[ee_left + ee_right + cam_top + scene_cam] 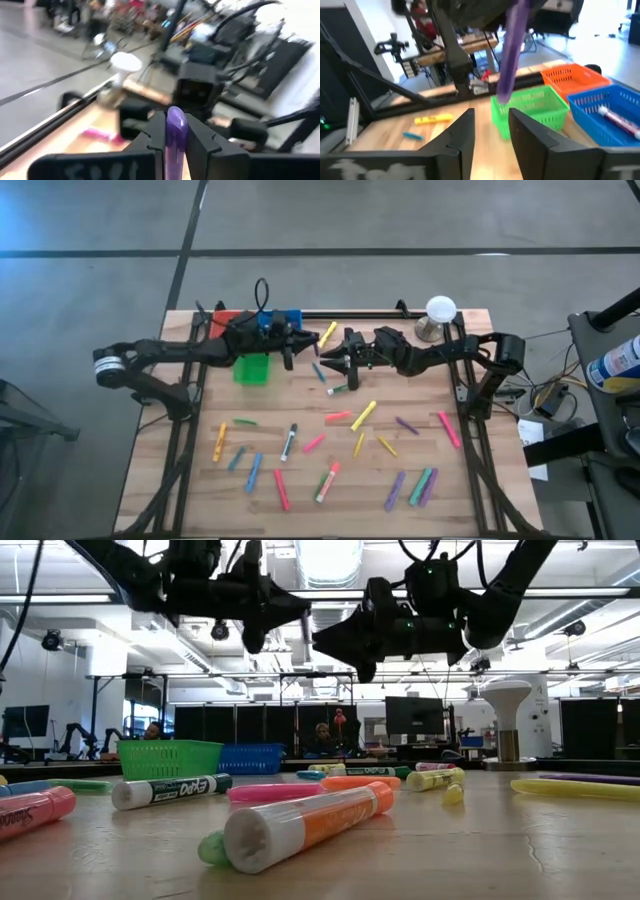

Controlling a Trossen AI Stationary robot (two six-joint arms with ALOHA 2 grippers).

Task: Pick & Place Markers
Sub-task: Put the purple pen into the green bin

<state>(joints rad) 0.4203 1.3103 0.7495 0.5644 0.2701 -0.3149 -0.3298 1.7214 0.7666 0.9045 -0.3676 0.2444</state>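
Tabletop overhead hides what wrist views show: left gripper [175,142] clamps purple marker [175,137], right gripper [490,132] gapes.

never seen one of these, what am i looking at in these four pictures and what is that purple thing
Two dark robot arms work at a wooden table. One picture looks straight down on it, one looks level across the tabletop, and two come from cameras on the arms' wrists. Coloured markers lie scattered on the wood, and small green, blue and red bins stand at the far edge. The purple thing is a marker: the left gripper is shut on it, held above the table near the bins. The right gripper is open, close by and holding nothing; its camera sees the purple marker hanging over the green bin.
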